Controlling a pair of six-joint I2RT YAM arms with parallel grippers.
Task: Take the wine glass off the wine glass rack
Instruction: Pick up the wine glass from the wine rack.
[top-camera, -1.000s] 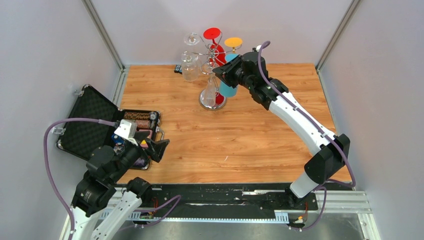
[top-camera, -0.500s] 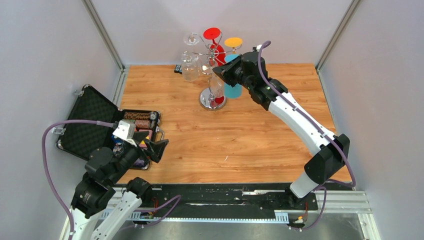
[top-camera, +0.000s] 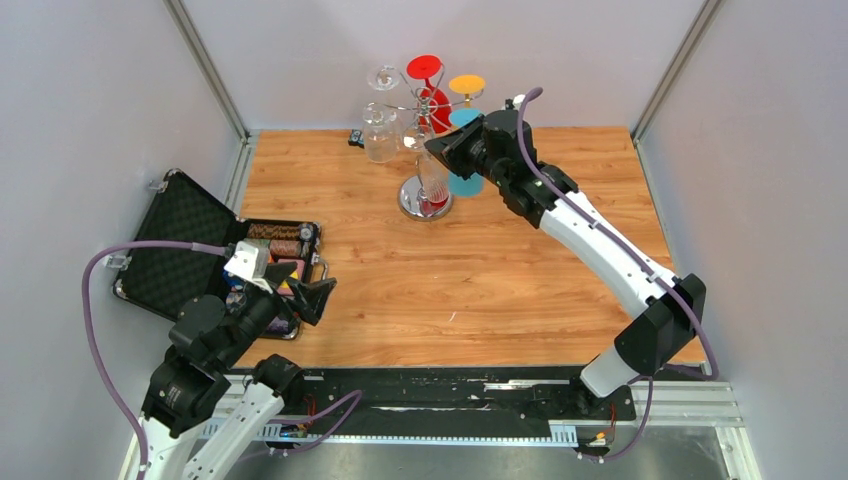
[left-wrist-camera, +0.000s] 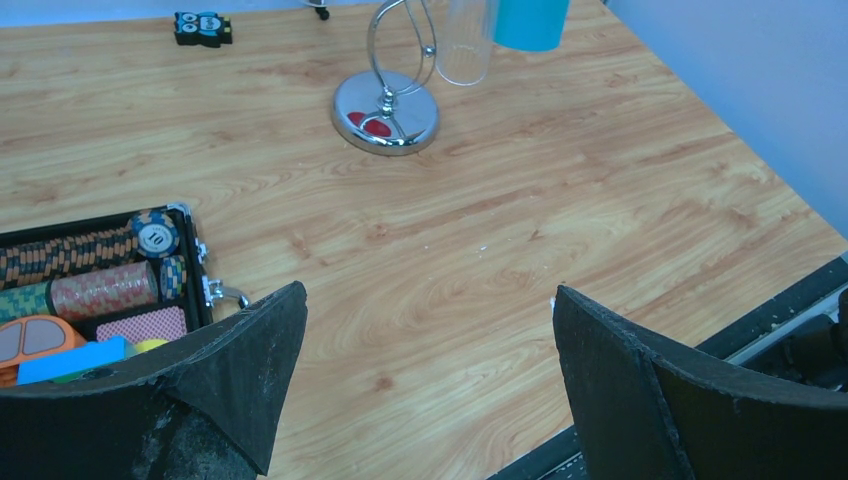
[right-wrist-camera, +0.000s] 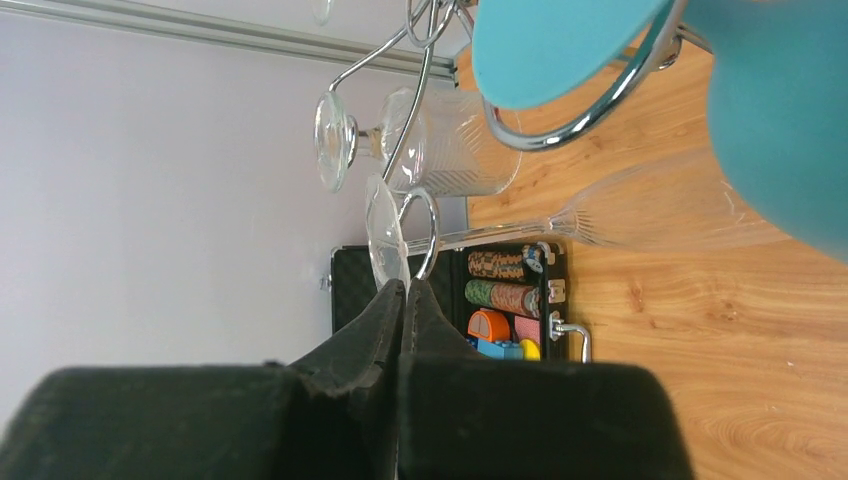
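The chrome wine glass rack (top-camera: 424, 203) stands at the back of the table, with curled hook arms (right-wrist-camera: 560, 130) holding several glasses upside down. A clear wine glass (top-camera: 432, 175) hangs near the post. In the right wrist view its round foot (right-wrist-camera: 385, 240) sits in a hook ring and its bowl (right-wrist-camera: 660, 210) lies to the right. My right gripper (top-camera: 440, 148) is shut, its fingertips (right-wrist-camera: 392, 300) pinching the edge of that foot. My left gripper (top-camera: 312, 296) is open and empty over the near left of the table, far from the rack; the left wrist view shows it too (left-wrist-camera: 430, 370).
A teal glass (top-camera: 462, 182), a red glass (top-camera: 430, 85), an orange-footed glass (top-camera: 466, 84) and another clear glass (top-camera: 380, 135) hang on the rack. An open black case (top-camera: 190, 250) of poker chips lies at left. A small owl figure (left-wrist-camera: 202, 27) sits behind the rack.
The clear wine glass has swung from leaning left to hanging closer to the rack's post. My right gripper and forearm have shifted slightly right. The left arm has barely moved.
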